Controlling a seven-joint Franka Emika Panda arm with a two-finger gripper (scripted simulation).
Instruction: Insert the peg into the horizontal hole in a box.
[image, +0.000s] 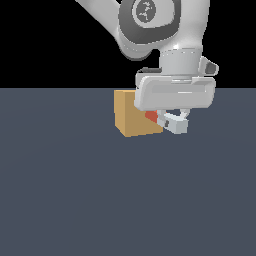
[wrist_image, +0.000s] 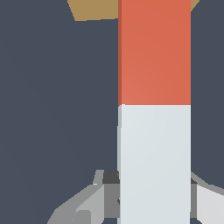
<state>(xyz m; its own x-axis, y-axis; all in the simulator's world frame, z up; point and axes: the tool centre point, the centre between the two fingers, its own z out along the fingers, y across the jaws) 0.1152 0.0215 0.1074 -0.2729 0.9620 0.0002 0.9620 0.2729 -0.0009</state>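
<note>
The tan box (image: 132, 112) stands on the dark floor. Just to its side, toward the exterior view's right, my gripper (image: 172, 123) is shut on the peg (image: 151, 116). The peg's orange-red end points at the box and is still outside it. In the wrist view the peg (wrist_image: 154, 52) is a long bar, orange-red at the far half and white at the near half. It runs out from between my fingers (wrist_image: 87, 201) toward the box (wrist_image: 94, 9). The hole is hidden behind the peg and the gripper.
A flat dark grey-blue floor (image: 75, 200) stretches all around the box. My arm's white wrist (image: 175, 92) hangs directly above the gripper.
</note>
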